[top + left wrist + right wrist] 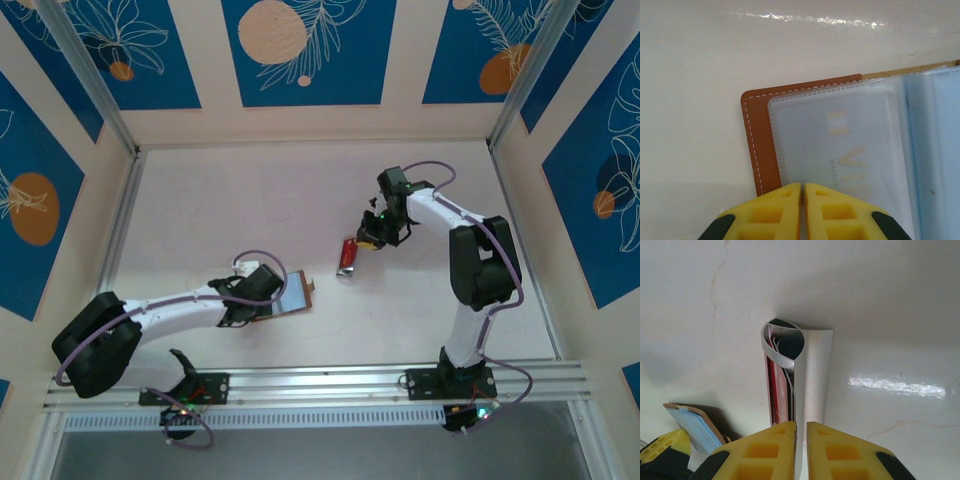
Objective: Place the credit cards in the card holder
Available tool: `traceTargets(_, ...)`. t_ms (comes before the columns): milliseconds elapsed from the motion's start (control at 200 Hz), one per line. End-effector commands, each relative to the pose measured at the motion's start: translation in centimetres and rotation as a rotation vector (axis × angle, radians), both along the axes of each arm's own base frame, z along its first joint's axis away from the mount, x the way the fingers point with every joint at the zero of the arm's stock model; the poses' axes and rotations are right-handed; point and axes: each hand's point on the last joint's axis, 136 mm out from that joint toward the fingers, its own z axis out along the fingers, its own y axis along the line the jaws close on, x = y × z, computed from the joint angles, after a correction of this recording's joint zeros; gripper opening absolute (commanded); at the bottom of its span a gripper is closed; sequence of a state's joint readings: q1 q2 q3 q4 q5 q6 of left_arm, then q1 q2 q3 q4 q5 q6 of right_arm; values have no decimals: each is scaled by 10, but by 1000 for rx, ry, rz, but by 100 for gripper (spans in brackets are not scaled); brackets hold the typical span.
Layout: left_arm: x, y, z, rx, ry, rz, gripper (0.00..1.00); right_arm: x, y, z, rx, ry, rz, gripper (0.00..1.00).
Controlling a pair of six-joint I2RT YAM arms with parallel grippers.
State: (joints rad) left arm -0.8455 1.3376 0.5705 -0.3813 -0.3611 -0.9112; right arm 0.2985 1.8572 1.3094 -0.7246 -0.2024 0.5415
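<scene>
The left claw [803, 190] has its jaws nearly together, seemingly pinched on the near edge of the holder [757, 145]. The holder lies open ahead of the fingertips, brown corner to their left and clear sleeves [840, 145] fanning off to their right over the table [700, 100]. That grip looks thin, so it should stay firm and level, with a sleeve mouth turned toward the other arm, or the soft plastic will likely sag shut. Well off to the right, the right claw [801, 427] is clamped on the near end of a silvery case [815, 375] that juts straight out beyond its fingertips. The red cards [777, 390] are tucked inside its curled left side. From this claw the holder sits low and to the left, well apart. The job now, as I judge it, is getting a card out of the case and across. The far end should be carried to the sleeve mouth, tilted gently so one card slides rather than the lot, and lined up flat with the sleeve before anything is pushed in. A skewed card would probably catch on the stitched plastic edge.
</scene>
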Motion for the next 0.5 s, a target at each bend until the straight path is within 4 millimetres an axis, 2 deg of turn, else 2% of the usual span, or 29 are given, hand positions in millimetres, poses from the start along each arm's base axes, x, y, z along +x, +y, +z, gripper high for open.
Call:
traceTargets(0,-31,21,-29,96,147,-16,10,1,5,0,40,25,0,14)
traceTargets(495,-32,21,-32,98,154,-15,10,1,19,5,98,15,28,14)
